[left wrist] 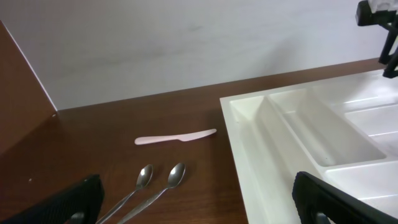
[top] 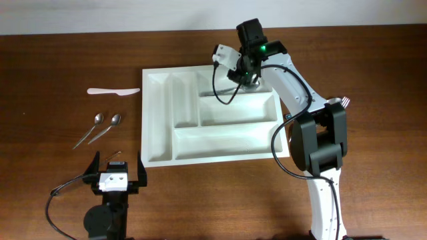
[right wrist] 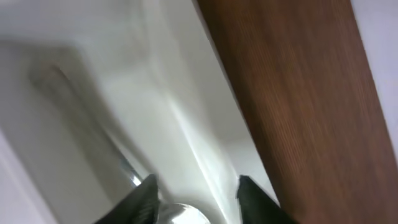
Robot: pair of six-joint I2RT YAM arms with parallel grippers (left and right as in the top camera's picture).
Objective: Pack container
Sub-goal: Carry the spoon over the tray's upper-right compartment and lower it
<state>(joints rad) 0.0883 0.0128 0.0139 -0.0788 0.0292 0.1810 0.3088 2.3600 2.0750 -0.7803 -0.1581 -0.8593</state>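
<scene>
We are finding the right arm [top: 293,83] blocking the container's [top: 145,113] far right corner; knife [top: 113,91] and spoons [top: 116,119] are lying off its left edge.

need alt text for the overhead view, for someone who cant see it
A white five-compartment cutlery tray lies on a brown table, the right arm's tool low in its farthest long compartment. Two metal spoons and a white plastic knife lie left of the tray; the left tool sits open near the front edge.

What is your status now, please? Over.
Left gripper open, parked. Right gripper down in container top compartment, grip unclear. Two spoons, white knife outside; nothing blocking.
</scene>
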